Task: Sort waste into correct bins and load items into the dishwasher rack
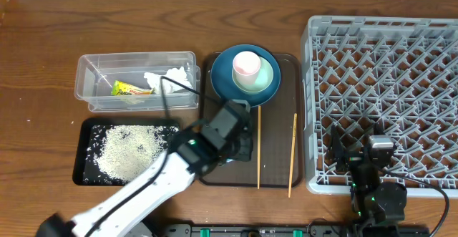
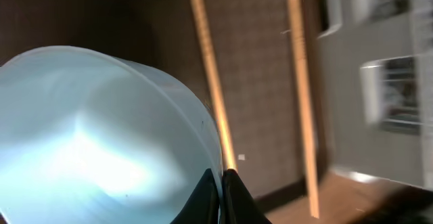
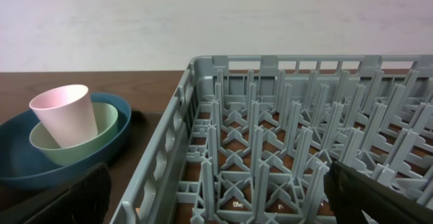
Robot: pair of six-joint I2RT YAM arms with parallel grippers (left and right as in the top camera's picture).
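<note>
My left gripper (image 1: 238,146) (image 2: 223,187) is shut on the rim of the pale blue-white bowl (image 2: 88,136), over the brown tray. The arm hides the bowl in the overhead view. Two wooden chopsticks (image 1: 258,147) (image 1: 292,155) (image 2: 210,68) (image 2: 302,95) lie on the tray beside it. The pink cup (image 1: 247,64) (image 3: 64,112) stands in the pale green bowl (image 1: 267,81) (image 3: 67,149) on the dark blue plate (image 1: 220,76) (image 3: 13,163). My right gripper (image 1: 356,142) (image 3: 216,197) is open and empty over the grey dishwasher rack's (image 1: 386,72) (image 3: 270,116) front left corner.
The clear tub (image 1: 89,86) at the left holds the white tissue (image 1: 172,76) and the yellow-green wrapper (image 1: 129,89). The black tray (image 1: 80,158) in front of it holds rice grains (image 1: 129,151). The brown serving tray (image 1: 275,174) lies between the bins and the rack.
</note>
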